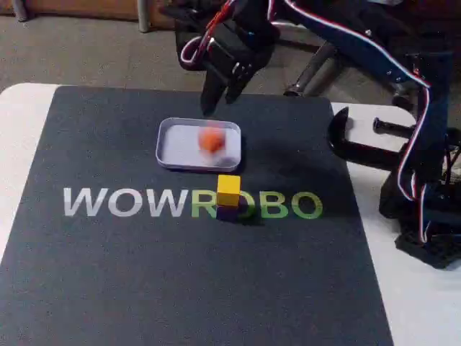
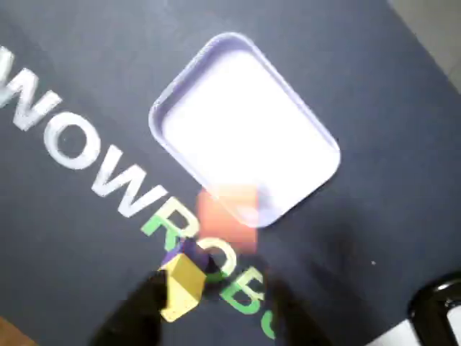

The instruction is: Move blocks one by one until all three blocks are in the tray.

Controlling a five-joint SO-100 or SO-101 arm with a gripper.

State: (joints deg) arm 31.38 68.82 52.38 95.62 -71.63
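Note:
The pale tray (image 1: 167, 148) lies on the dark mat, just behind the lettering. An orange block (image 1: 211, 139) shows as a motion-blurred smear in the tray's right half. In the wrist view the orange block (image 2: 229, 216) is blurred over the rim of the tray (image 2: 245, 122). The yellow block (image 1: 229, 186) is stacked on the purple block (image 1: 229, 211) just in front of the tray, and the wrist view shows the same yellow block (image 2: 180, 285) on the purple block (image 2: 193, 254). My gripper (image 1: 221, 97) hangs open above the tray's far edge with nothing between its fingers (image 2: 133, 317).
A black mat (image 1: 108, 274) with WOWROBO lettering covers the white table (image 1: 21, 115). A black clamp (image 1: 353, 140) and the arm's base (image 1: 425, 216) stand at the right edge. The mat's left and front areas are free.

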